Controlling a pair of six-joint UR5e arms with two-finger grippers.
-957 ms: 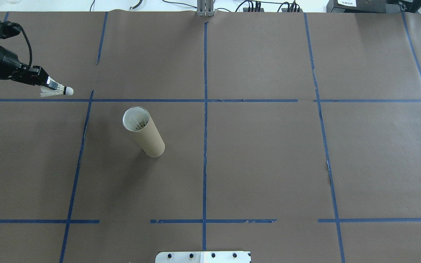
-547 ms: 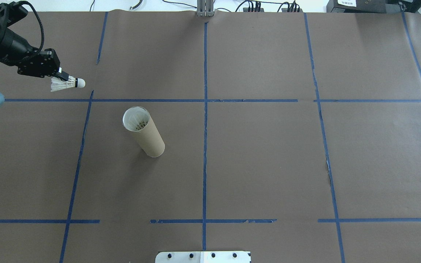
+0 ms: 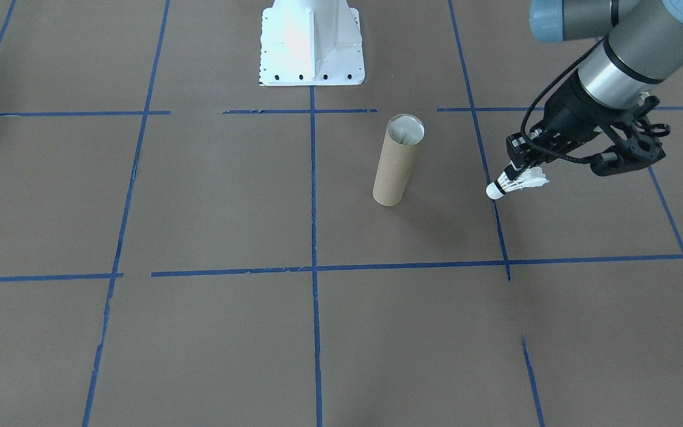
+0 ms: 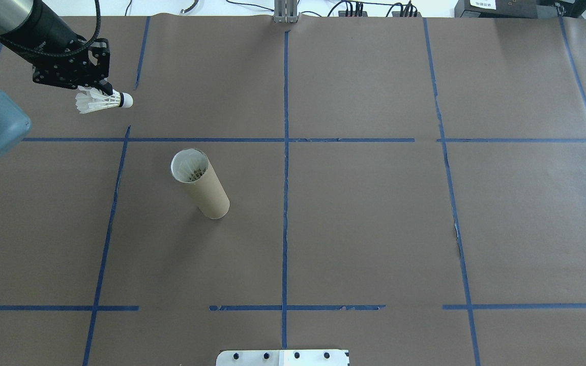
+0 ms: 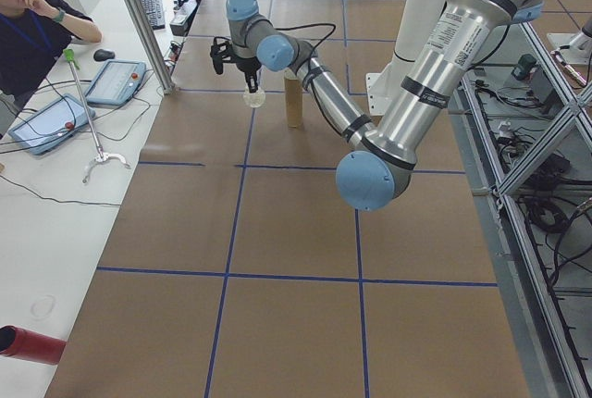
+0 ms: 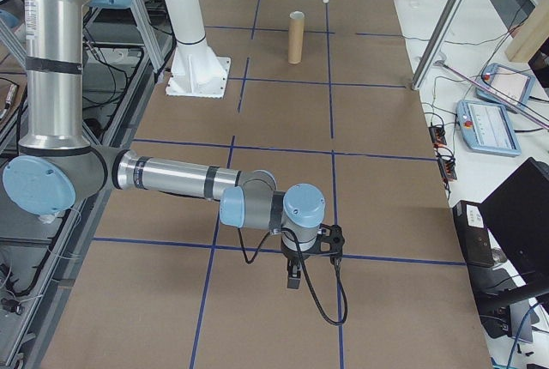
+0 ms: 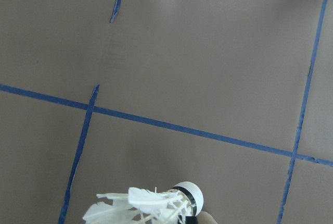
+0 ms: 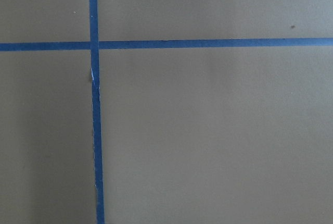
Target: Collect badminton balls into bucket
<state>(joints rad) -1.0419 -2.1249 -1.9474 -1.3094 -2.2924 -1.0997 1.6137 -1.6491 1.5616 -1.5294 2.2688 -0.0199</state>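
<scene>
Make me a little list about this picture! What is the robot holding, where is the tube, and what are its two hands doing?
Held thing: one white shuttlecock, cork tip pointing sideways
Who holds it: the left gripper, shut on it, up above the table
Tube: brown cardboard tube, standing upright, open end up
Inside the tube: white feathers show, so at least one shuttlecock is in already
Is the held one over the tube: no, it is off to one side
Right gripper: far from the tube, holding nothing I can see; open or shut, cannot tell

White shuttlecock (image 4: pixel 100 101), black band; brown tube (image 4: pixel 202 188), white inside; brown table (image 4: pixel 364 223), blue tape grid.
</scene>
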